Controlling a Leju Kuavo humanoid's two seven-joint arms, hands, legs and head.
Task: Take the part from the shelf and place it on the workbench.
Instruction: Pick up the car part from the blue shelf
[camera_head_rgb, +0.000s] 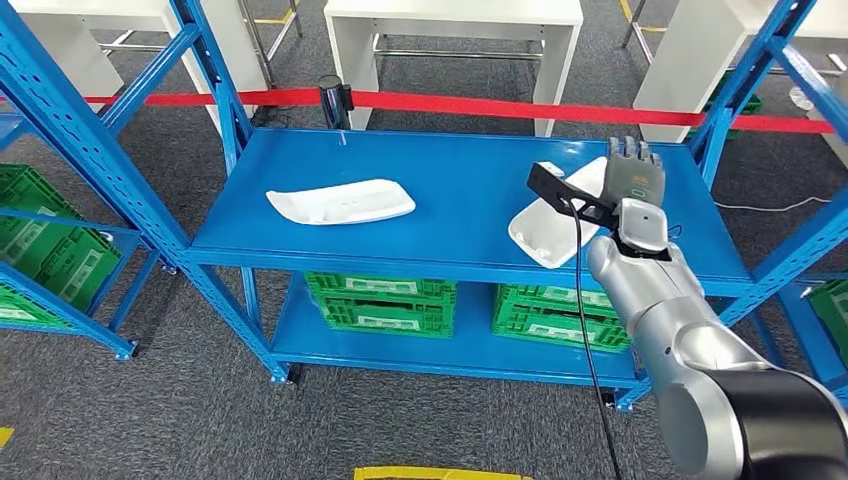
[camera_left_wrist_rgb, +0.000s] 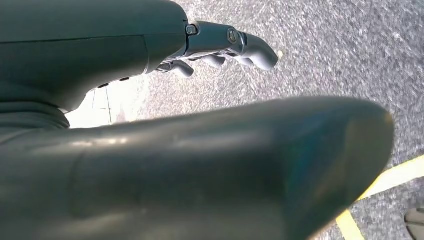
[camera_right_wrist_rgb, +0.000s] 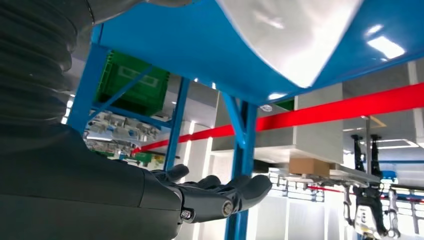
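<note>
Two white moulded parts lie on the blue shelf's top board (camera_head_rgb: 460, 165): one part (camera_head_rgb: 342, 202) at the left, the other part (camera_head_rgb: 545, 235) at the right near the front edge. My right hand (camera_head_rgb: 634, 185) hovers just above the right part's far side, fingers stretched out and apart, holding nothing. In the right wrist view the same hand (camera_right_wrist_rgb: 220, 195) is spread beside the white part (camera_right_wrist_rgb: 295, 35) with a gap between them. My left hand (camera_left_wrist_rgb: 165, 45) hangs over the grey floor, its fingers (camera_left_wrist_rgb: 250, 47) loose and holding nothing.
Green crates (camera_head_rgb: 380, 300) (camera_head_rgb: 555, 315) stand on the shelf's lower board, and more green crates (camera_head_rgb: 40, 240) sit in the neighbouring rack at left. A red barrier tape (camera_head_rgb: 480, 103) runs behind the shelf, with white tables (camera_head_rgb: 450, 15) beyond it. Blue uprights (camera_head_rgb: 740, 90) flank the board.
</note>
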